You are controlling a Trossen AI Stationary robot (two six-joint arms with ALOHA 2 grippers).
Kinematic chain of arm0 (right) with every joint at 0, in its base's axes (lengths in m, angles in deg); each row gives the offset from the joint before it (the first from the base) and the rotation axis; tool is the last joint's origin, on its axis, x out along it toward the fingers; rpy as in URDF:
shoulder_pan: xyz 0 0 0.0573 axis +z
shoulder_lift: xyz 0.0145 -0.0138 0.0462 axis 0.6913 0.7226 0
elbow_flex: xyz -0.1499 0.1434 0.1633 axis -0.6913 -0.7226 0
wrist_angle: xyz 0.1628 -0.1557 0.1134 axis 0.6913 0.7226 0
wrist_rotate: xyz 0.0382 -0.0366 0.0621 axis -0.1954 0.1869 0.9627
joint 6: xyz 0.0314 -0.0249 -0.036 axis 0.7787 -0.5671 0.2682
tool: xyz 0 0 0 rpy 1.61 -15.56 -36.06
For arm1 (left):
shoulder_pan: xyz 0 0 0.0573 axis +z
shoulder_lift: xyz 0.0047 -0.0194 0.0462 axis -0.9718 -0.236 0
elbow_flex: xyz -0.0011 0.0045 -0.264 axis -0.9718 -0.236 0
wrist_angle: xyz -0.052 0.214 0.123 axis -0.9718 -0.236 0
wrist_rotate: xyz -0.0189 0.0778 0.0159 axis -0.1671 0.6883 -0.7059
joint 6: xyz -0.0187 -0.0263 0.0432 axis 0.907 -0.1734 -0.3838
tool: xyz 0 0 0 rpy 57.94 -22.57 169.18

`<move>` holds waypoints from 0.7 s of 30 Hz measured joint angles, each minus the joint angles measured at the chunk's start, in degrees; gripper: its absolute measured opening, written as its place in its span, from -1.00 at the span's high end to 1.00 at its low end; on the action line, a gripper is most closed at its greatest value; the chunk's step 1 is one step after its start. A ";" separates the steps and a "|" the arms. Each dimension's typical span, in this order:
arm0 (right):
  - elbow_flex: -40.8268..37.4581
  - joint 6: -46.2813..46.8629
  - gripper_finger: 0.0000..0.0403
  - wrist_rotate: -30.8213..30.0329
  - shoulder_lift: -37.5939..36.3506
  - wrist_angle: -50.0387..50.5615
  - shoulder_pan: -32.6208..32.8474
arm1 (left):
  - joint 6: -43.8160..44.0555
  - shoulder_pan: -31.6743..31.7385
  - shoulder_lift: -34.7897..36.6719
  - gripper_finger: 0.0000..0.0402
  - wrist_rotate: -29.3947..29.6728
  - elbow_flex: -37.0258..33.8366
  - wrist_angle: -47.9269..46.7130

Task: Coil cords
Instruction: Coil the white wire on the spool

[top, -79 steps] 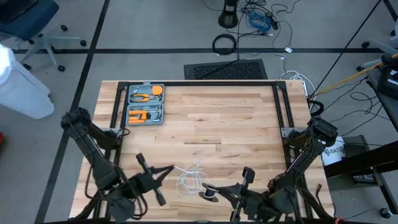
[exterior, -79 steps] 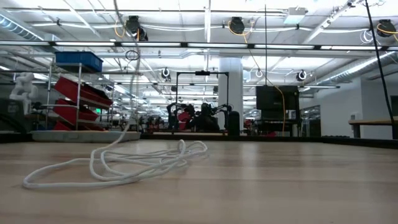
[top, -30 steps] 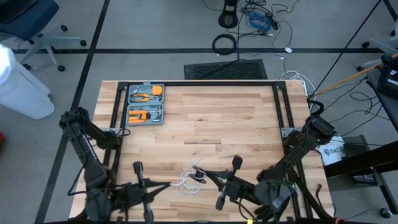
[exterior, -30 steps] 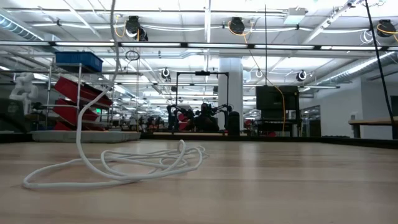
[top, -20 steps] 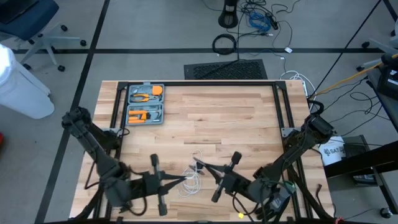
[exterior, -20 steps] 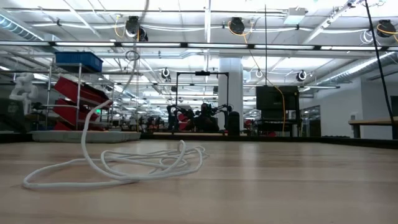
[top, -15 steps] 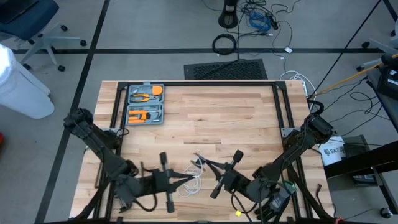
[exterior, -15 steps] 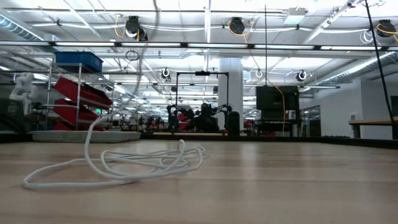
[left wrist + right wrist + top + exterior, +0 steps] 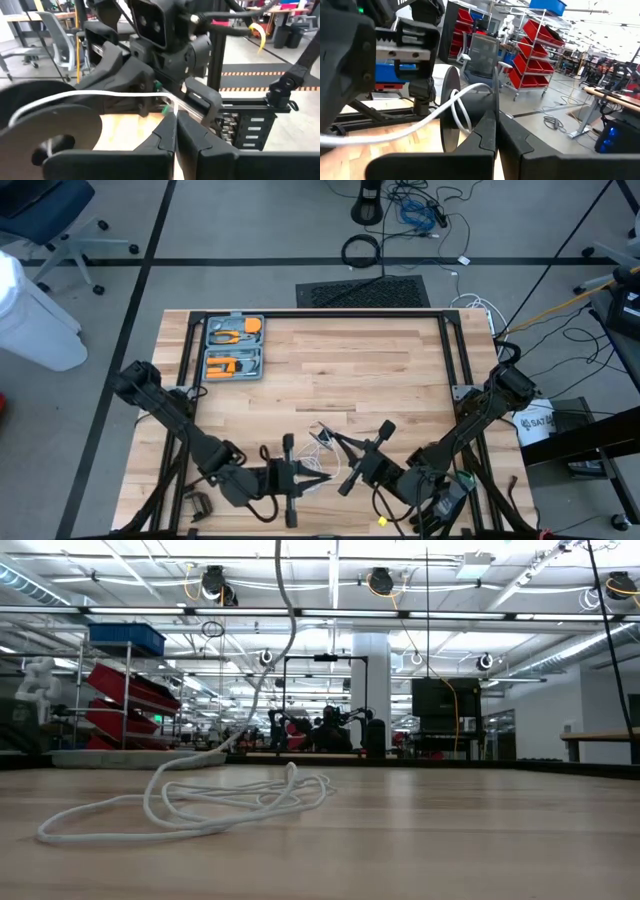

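The thin white cord lies partly in a loose pile (image 9: 312,460) (image 9: 230,795) on the wooden table near its front middle. One strand (image 9: 285,630) rises off the pile and out of the low view's top. The small round black reel (image 9: 451,112) (image 9: 45,130) carries a few turns of cord and is held up off the table. My right gripper (image 9: 330,438) (image 9: 495,120) is shut at the reel. My left gripper (image 9: 322,477) (image 9: 175,116) is close beside it, shut on the cord. My left gripper pinches a single strand of the cord (image 9: 167,101) between its fingertips. The fingers lie about level and point toward the table's right. From the fingers the cord runs in a slack curve to the reel. My right gripper pinches the thin edge of one reel disc (image 9: 496,87) between its two fingers, coming about level from the table's right. The reel is clear of the table with its discs standing on edge. Cord turns (image 9: 465,117) sit on the core beside the fingers.
A grey tool case (image 9: 233,347) with orange tools lies open at the table's far left corner. A small dark object (image 9: 197,502) sits near the front left edge. The far half of the table (image 9: 340,370) is bare wood. Both arms crowd the front middle.
My left gripper has swept toward the table's right and somewhat down, still shut on the cord, up to the reel. The lifted strand has swung rightward with it while the pile stayed put. My right gripper's tip has swung a little toward the far edge with the reel.
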 joint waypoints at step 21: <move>-0.02 -9.42 1.00 0.10 0.04 -8.90 4.04 | 0.00 0.42 -1.71 0.95 -4.21 -0.02 -8.34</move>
